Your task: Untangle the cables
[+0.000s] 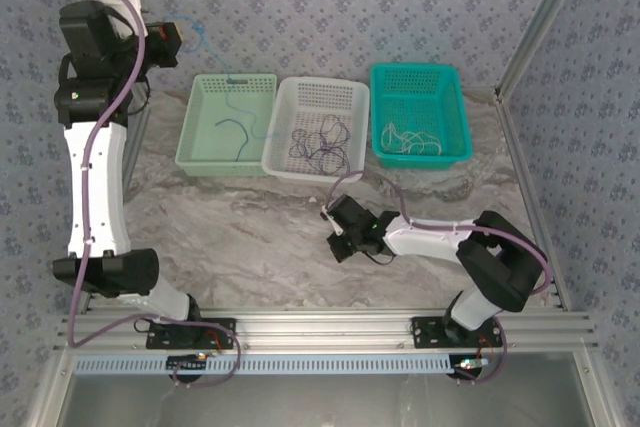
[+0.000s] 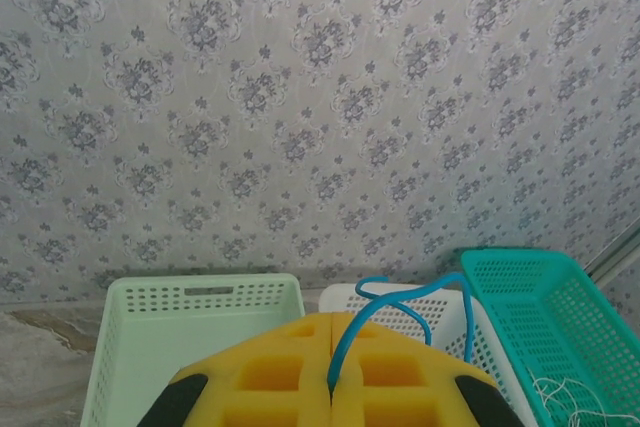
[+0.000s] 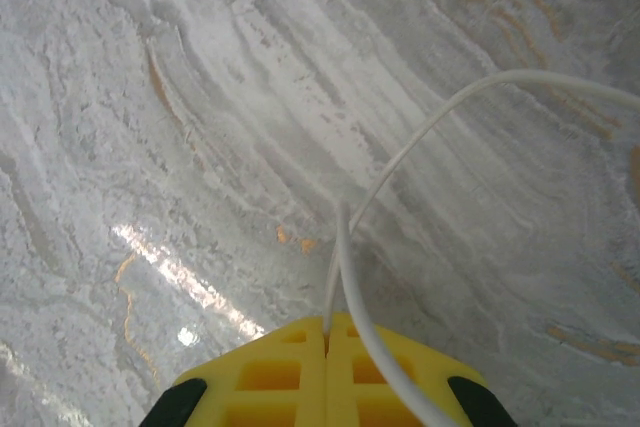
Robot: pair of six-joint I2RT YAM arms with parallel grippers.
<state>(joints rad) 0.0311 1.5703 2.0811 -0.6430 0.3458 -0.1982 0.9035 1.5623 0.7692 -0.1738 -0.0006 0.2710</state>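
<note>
Floral wallpaper [image 2: 300, 97] backs left fingers [image 2: 265, 375] pinching a blue cable [image 2: 345, 347].

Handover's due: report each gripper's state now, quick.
Left gripper: shut on the blue cable.
Right gripper: shut on the white cable.

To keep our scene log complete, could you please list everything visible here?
Table: one, grey marble, under everything.
Baskets: three in a row at the back; green basket left, white basket middle, teal basket right.
Blue cable: one, blue, pinched in the left gripper, raised at back left.
White cable: one, white, pinched in the right gripper, low over the table.
Purple cables: several, dark purple, in the white basket.
Pale cables: several, whitish, in the teal basket.
Dark cable: at least one, in the green basket.
Arms: two, white and black; left arm, right arm.
Grippers: two, yellow, both shut.
</note>
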